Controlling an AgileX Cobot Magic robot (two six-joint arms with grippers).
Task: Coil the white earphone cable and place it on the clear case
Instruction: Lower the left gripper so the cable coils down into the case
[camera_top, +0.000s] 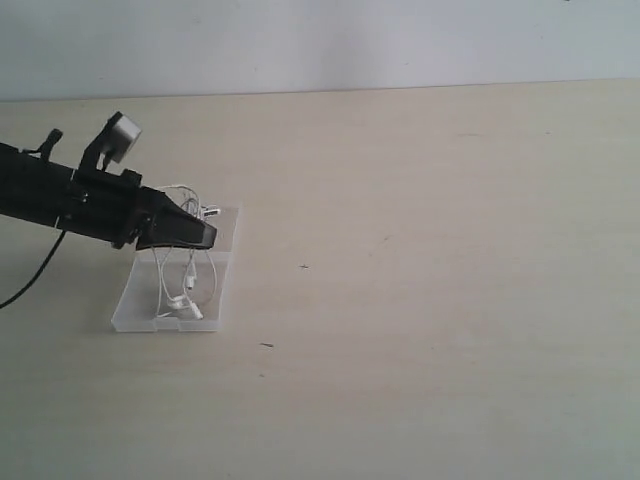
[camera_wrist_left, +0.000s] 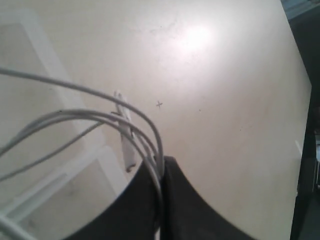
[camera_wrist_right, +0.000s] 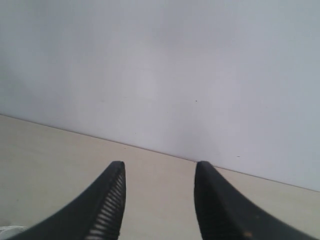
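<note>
The clear case (camera_top: 135, 303) lies open and flat on the table at the left of the exterior view. My left gripper (camera_top: 207, 237) hovers over it, shut on the white earphone cable (camera_top: 186, 280). Loops of the cable hang from the fingertips down onto the case, and the two earbuds (camera_top: 181, 304) rest on the near half. In the left wrist view several cable strands (camera_wrist_left: 100, 116) run into the closed black jaws at my left gripper (camera_wrist_left: 162, 161), with the case (camera_wrist_left: 30, 60) below them. My right gripper (camera_wrist_right: 159, 167) is open and holds nothing; it does not show in the exterior view.
The light wooden table (camera_top: 430, 250) stretches to the right of the case, with a white wall (camera_top: 320, 40) behind it. A black arm cable (camera_top: 30, 285) droops at the left edge. The right wrist view shows table and wall (camera_wrist_right: 160, 75).
</note>
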